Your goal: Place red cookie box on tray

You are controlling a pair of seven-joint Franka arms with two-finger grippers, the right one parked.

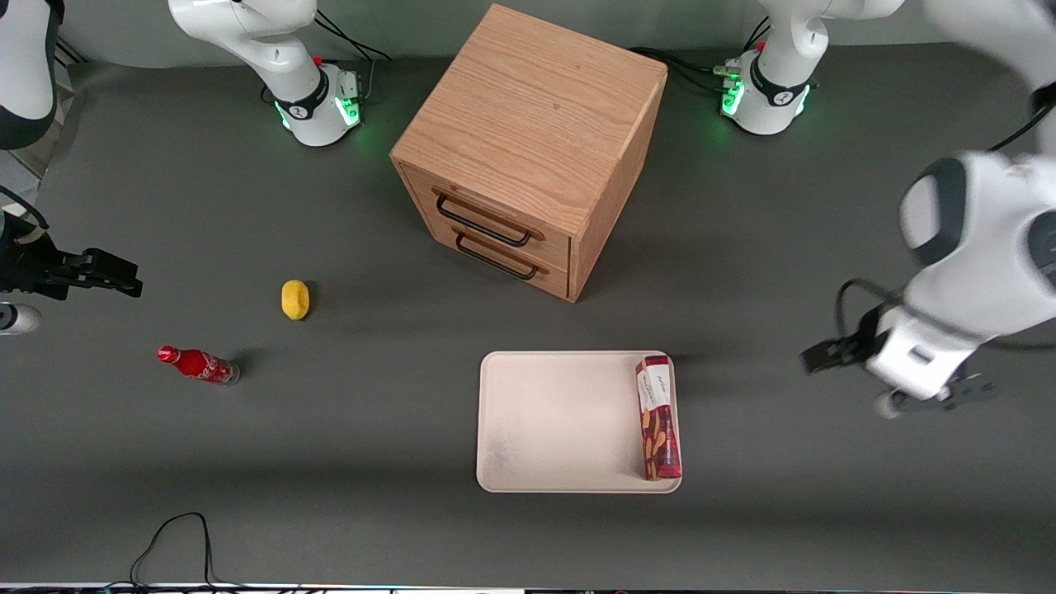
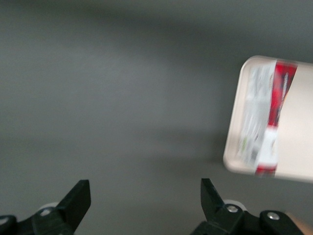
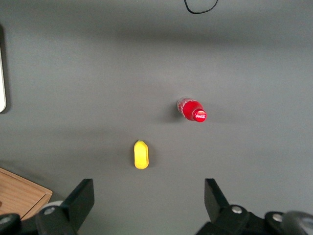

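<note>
Though the claw [image 1: 825, 356] hangs above bare grey surface [image 1: 346, 462] toward the working arm's end, with its fingers [image 2: 78, 198] spread wide and nothing between them, the job looks all but done, so what remains to go wrong is small. The red cookie box [image 1: 657, 417] lies flat on the tray [image 1: 553, 421], well apart from the claw, its white end panel pointing toward the wooden drawer cabinet [image 1: 528, 153] and its length running along the tray's edge nearest the working arm.

That edge is the weak spot. In the front view the box sits tight against the low rim, and its outer long side may be resting on the rim rather than inside it; I cannot tell which. If it is perched there, a small knock could tip it off onto the surface.

The likeliest cause would be the arm itself. A low sweep over the tray as it pulls away could catch the box with a finger or the wrist and drag it, or shove the whole tray. Lifting clear first, and moving away from the tray rather than over it, would avoid that.

Nothing else crowds the tray. The yellow lemon [image 1: 294, 299] and the small red soda bottle [image 1: 198, 365] lie toward the parked arm's end, well apart from it, and the cabinet stands farther from the front camera.
</note>
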